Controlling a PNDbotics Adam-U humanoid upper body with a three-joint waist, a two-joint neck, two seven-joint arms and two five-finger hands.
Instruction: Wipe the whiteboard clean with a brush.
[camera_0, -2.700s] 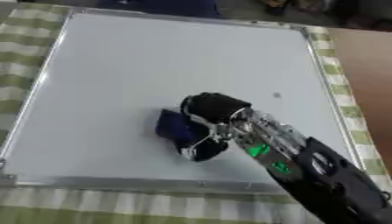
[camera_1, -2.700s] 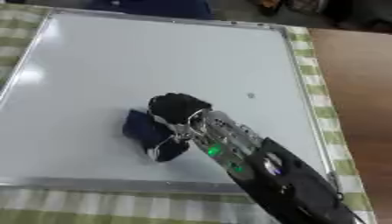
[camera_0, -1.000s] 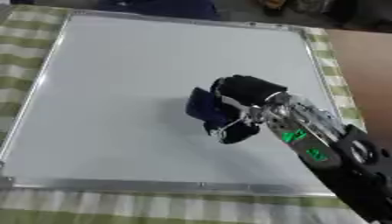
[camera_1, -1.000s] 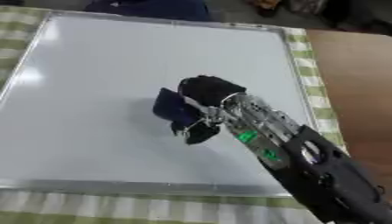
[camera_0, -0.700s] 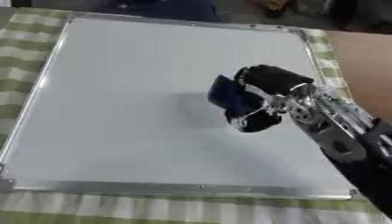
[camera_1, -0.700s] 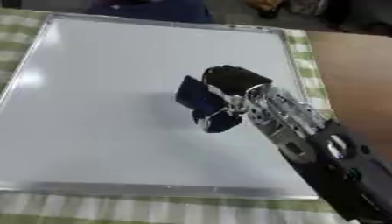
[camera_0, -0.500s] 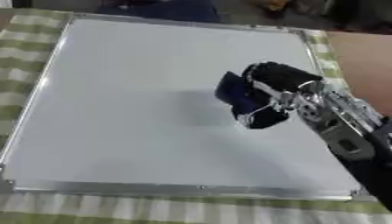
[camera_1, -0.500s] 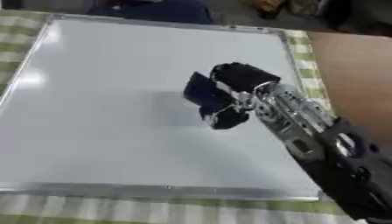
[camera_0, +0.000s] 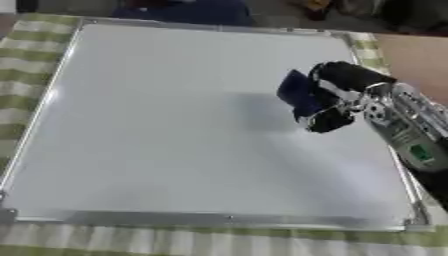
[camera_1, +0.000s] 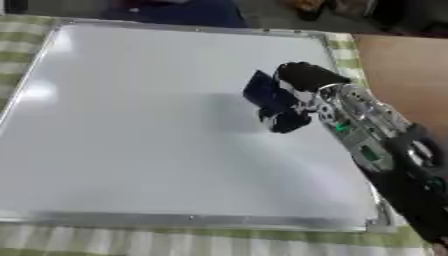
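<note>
Curling round the dark blue brush (camera_0: 300, 95), my right hand (camera_0: 343, 95) has it held over the right half of the whiteboard (camera_0: 157, 125), lifted a little above the surface. I'd keep it flat and sweep in overlapping passes; I can make out no marks from here. Green checked cloth (camera_0: 26, 47) surrounds the frame, nothing blocking.
</note>
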